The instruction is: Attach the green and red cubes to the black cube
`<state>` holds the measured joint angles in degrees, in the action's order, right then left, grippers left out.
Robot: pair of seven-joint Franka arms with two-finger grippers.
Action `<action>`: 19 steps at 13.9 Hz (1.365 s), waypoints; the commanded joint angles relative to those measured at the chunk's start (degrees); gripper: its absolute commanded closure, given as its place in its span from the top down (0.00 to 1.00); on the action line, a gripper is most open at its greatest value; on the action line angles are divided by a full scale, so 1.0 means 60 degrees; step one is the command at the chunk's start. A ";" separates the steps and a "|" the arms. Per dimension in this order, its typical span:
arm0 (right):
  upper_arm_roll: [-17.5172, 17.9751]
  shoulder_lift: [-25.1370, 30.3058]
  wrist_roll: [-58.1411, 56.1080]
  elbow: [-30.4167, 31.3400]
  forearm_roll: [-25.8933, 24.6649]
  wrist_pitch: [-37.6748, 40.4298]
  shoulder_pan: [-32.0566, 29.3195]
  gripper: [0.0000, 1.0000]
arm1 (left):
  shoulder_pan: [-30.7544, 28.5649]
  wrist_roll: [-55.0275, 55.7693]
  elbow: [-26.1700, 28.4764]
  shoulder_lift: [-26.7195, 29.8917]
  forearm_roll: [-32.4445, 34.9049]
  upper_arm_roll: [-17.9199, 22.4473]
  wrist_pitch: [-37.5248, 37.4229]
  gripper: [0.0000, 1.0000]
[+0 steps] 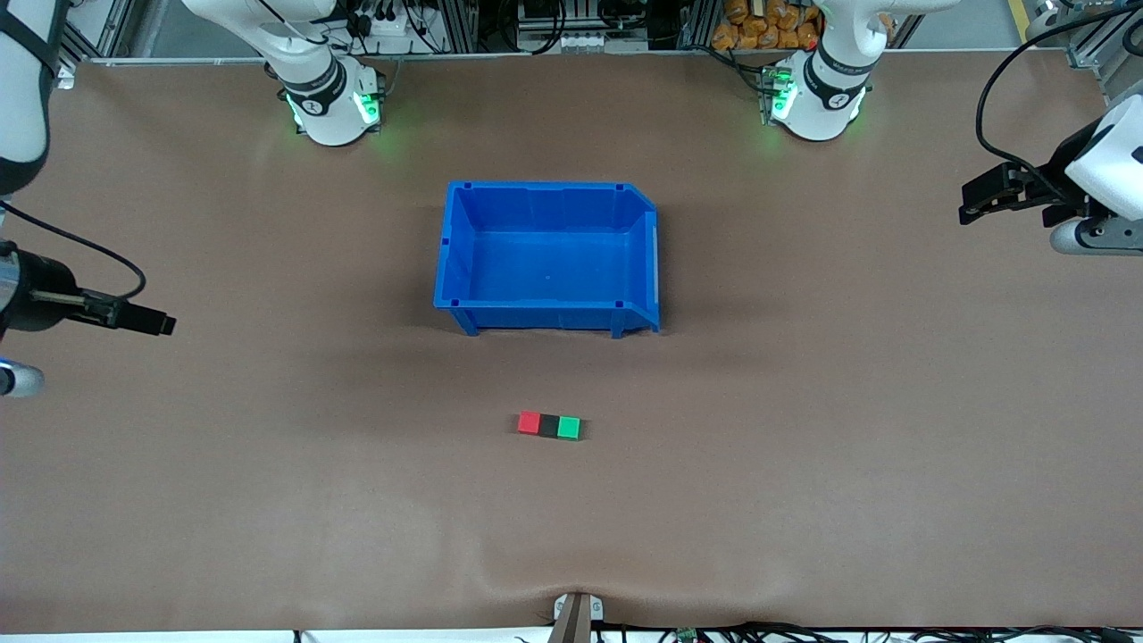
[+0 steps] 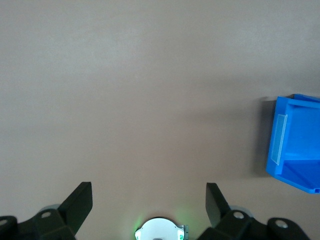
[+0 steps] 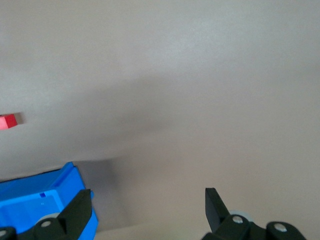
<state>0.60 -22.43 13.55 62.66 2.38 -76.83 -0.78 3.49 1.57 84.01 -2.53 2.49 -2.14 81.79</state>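
Brown matting covers the whole bench (image 1: pixel 268 500), and on it the three small cubes sit in one touching row: the red cube (image 1: pixel 529 422) toward the right arm's end, the black cube (image 1: pixel 548 425) in the middle, the green cube (image 1: pixel 569 428) toward the left arm's end. Bare matting surrounds the row on every side, with wide room down to the bench edge nearest the front camera, where the mat puckers slightly by a small bracket (image 1: pixel 576 612). Farther from that camera than the row, with a gap between, stands the blue bin (image 1: pixel 546 317), nothing inside it. The left arm waits and the right arm moves at the ends of the bench: the right pincer (image 1: pixel 165 323) hangs over its end with fingers apart and nothing between them, and the left pincer (image 1: pixel 969 205) hangs likewise, wide apart and bare. Racks, cables and orange items line the room along the arms' bases.
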 commanded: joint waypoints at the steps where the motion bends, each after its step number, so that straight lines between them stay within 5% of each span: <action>1: 0.0135 0.0645 -0.0660 0.0337 -0.0147 0.0192 -0.0176 1.00 | -0.0011 0.0046 0.0017 0.0143 -0.0107 -0.0025 -0.0141 1.00; 12: 0.0164 0.1949 -0.1584 0.1245 -0.0645 0.0266 -0.0470 1.00 | -0.0011 0.0060 0.0002 0.0143 -0.0107 -0.0025 -0.0155 1.00; 19: 0.0164 0.3120 -0.1658 0.2707 -0.0630 0.0019 -0.0485 1.00 | 0.0004 0.0046 0.0002 0.0143 -0.0092 -0.0025 -0.0156 1.00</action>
<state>0.59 -8.18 4.67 72.99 -1.00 -74.59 -2.55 3.51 1.57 84.01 -2.53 2.49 -2.14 81.79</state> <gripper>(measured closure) 0.000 0.000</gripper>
